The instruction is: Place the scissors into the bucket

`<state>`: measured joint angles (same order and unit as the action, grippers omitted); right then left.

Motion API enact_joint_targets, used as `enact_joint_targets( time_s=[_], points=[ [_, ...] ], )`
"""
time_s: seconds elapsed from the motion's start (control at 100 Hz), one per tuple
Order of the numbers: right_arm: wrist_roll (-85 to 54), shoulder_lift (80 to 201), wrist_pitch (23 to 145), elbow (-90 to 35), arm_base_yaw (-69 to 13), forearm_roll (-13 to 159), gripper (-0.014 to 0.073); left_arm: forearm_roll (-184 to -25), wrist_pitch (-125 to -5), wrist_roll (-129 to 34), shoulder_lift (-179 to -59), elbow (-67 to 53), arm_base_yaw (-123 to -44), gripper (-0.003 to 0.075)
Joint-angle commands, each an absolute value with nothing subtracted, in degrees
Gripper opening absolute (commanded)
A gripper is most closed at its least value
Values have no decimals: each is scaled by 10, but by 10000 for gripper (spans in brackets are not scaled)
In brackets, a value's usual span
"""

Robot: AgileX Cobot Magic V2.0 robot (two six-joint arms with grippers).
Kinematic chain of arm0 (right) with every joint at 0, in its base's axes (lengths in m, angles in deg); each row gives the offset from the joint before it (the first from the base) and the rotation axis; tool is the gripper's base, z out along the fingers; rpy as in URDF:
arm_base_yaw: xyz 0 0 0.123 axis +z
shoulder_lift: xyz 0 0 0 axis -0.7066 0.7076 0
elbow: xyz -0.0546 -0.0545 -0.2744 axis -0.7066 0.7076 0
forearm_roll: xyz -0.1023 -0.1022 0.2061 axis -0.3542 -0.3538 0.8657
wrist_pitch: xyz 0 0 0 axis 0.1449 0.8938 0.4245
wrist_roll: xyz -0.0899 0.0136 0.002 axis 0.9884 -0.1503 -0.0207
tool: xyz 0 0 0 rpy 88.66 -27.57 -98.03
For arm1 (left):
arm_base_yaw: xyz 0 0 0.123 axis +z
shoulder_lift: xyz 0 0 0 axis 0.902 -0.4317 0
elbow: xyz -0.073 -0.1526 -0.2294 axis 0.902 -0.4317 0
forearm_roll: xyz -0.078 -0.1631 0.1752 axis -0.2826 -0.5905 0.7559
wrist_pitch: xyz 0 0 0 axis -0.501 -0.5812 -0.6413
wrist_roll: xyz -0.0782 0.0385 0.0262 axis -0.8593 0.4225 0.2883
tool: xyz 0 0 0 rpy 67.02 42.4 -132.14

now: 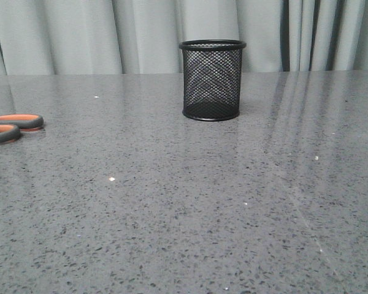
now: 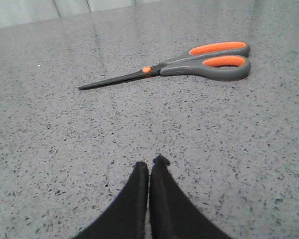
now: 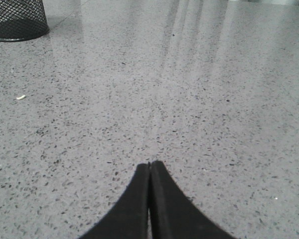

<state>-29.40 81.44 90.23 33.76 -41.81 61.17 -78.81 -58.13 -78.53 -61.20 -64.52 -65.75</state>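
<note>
1. The scissors (image 2: 189, 64) lie flat on the grey speckled worktop (image 1: 190, 202), at its far left edge in the front view, where only the two handle loops show. The left wrist view shows them whole, blades closed to a fine point.
2. The bucket (image 1: 211, 79) stands upright toward the back of the worktop near the middle, well apart from the scissors and with nothing visible in it.
3. The left claw (image 2: 149, 172) has its two black fingers pressed together, holding nothing, short of the scissors. The right claw (image 3: 149, 169) is likewise closed and empty, with the bucket's base far off in a corner of its view.
4. Handling, as a judgement: the scissors look stiff and moderately light, with thin dark blades and thick handle loops that seem to be plastic, lined in orange. Lying flat on a glossy worktop, the blades offer little height and may slide under a pinch.
5. The better hold is probably across the thicker shank near the orange pivot, or over a handle loop, where there is more body to grip.
6. The bucket is a black wire-mesh cylinder with a solid rim and base; it looks light and could tip if struck. The scissors appear longer than it is tall, so the handles would likely stand proud.
</note>
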Motion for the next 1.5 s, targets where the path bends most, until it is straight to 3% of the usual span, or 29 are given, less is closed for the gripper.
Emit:
enact_joint_targets(
  time_s=[0.0, 1.09, 1.49],
  points=[
    [-292, 803, 890, 341, -420, 611, -66, -789, -601, -790, -597, -667, -657, -19],
    [-292, 803, 881, 341, -420, 611, -66, -789, -601, -790, -597, -667, -657, -19],
    [-292, 803, 647, 341, -420, 709, -66, -784, -604, -790, -597, -667, -657, -19]
  ],
)
